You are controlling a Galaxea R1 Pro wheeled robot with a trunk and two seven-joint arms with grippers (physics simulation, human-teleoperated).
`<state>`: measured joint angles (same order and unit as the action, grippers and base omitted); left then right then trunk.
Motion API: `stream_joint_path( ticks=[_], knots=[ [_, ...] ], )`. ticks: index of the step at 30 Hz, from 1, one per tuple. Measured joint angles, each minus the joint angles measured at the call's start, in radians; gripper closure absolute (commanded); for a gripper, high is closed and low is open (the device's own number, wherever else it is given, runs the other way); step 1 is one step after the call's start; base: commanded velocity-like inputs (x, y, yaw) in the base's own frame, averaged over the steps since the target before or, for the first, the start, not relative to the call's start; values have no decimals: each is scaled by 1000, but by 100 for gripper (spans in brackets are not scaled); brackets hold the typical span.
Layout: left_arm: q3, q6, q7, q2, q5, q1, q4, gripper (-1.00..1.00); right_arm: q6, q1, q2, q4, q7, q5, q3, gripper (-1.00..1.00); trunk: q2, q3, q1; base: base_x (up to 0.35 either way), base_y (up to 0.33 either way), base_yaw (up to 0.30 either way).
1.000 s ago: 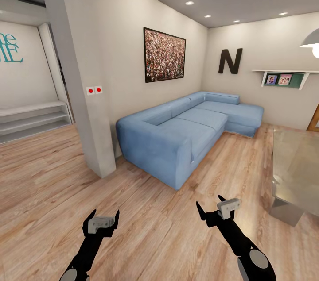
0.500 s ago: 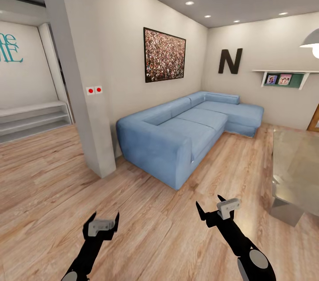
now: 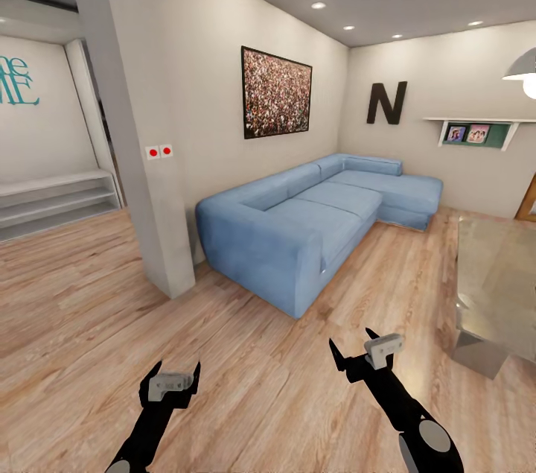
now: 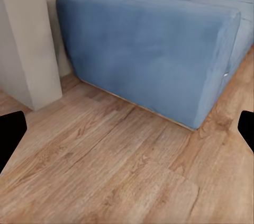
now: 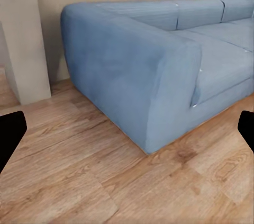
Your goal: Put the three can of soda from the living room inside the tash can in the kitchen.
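We stand in the living room, on the wooden floor (image 3: 89, 294), facing the blue corner sofa (image 3: 313, 216), with the crowd picture (image 3: 276, 92) and the black letter N (image 3: 386, 103) on the walls behind it. The low glass table (image 3: 495, 272) reaches in along the right edge of the head view. No soda can can be made out from here, not on the table's near corner nor on the sofa seats, so we judge the step in hand to be searching and approaching, not grasping.

The left gripper (image 3: 172, 371) hangs low over the floor with its jaws spread and nothing between them; the right gripper (image 3: 356, 348) sits a little higher, likewise spread and empty. Both wrist views look at the sofa's near arm and the boards below it.

To do this well, we would turn the base toward the glass table and bring more of its top into sight. We should keep both arms tucked low and clear of the pillar (image 3: 134, 123) and the sofa's corner while rolling.
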<state>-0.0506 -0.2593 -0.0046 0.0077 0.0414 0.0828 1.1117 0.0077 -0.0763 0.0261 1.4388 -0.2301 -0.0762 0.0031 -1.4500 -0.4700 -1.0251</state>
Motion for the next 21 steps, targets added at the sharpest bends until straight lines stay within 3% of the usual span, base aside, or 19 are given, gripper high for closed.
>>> stream_joint_path(
  ticks=[13, 21],
  knots=[
    [0, 0, 0, 0, 0, 0, -1, -100, 0, 0, 0, 0, 0, 1, 0, -100, 0, 0, 0, -134, 0, 0],
    [0, 0, 0, 0, 0, 0, -1, -100, 0, 0, 0, -1, -1, 1, 1, -100, 0, 0, 0, -223, 37, 0]
  ],
)
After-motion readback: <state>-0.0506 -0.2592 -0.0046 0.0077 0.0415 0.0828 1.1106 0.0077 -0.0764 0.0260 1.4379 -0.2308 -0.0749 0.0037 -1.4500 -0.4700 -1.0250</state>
